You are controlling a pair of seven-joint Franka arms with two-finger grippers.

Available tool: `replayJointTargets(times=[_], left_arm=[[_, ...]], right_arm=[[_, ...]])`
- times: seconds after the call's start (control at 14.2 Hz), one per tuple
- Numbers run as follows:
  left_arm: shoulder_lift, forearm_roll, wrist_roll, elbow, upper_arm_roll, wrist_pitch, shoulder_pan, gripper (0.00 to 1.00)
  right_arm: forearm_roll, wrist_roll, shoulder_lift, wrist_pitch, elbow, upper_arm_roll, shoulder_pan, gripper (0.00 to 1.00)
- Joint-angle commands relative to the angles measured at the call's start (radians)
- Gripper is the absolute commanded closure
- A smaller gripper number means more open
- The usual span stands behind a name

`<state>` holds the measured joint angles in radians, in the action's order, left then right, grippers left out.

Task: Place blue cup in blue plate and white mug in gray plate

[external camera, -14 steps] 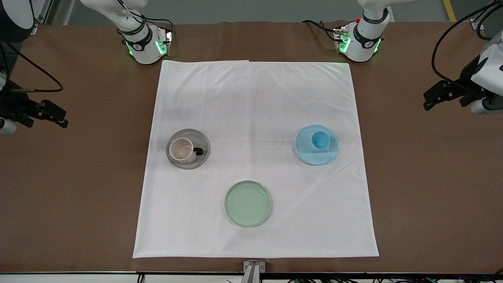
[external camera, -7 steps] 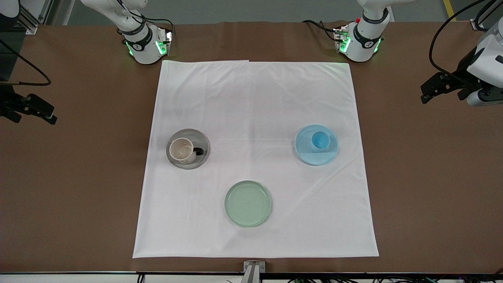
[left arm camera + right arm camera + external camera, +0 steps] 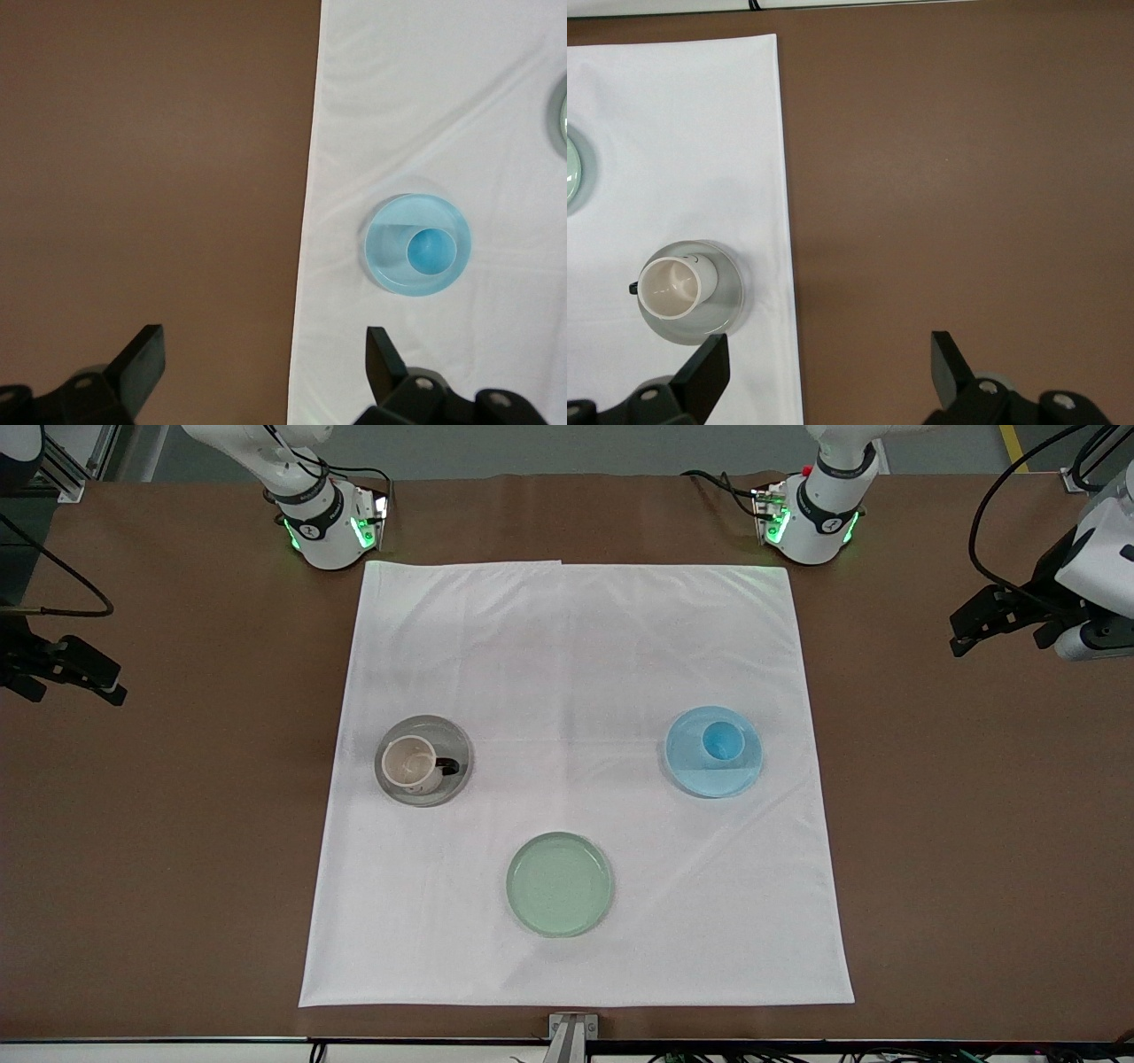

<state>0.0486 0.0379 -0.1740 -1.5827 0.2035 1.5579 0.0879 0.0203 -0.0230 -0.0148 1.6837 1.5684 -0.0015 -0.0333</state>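
The blue cup [image 3: 722,741] stands upright in the blue plate [image 3: 704,778] on the white cloth, toward the left arm's end; both show in the left wrist view, cup [image 3: 431,252] in plate [image 3: 390,252]. The white mug [image 3: 410,763] with its black handle stands in the gray plate [image 3: 452,737], toward the right arm's end; the right wrist view shows mug [image 3: 670,287] and plate [image 3: 718,305]. My left gripper [image 3: 974,631] is open and empty over bare table off the cloth [image 3: 264,365]. My right gripper [image 3: 93,677] is open and empty over bare table at the other end [image 3: 830,367].
A pale green plate [image 3: 559,884] lies empty on the cloth nearer the front camera, between the two others. The white cloth [image 3: 576,646] covers the middle of the brown table [image 3: 177,824]. The arm bases [image 3: 330,527] stand along the table's back edge.
Both grippers have stayed almost still. Cups and plates have not moved.
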Motion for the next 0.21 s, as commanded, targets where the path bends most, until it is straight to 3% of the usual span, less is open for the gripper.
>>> replayJointTargets(times=[0.0,0.14], left_arm=[[0.008,-0.012,0.019,0.007,0.001,-0.006,0.009,0.0],[0.01,-0.012,0.017,0.007,0.001,-0.006,0.007,0.0]], right_arm=[[-0.014,-0.008,0.009,-0.001,-0.001,0.014,-0.016,0.0],[-0.014,-0.008,0.009,-0.002,-0.007,0.014,-0.016,0.0]])
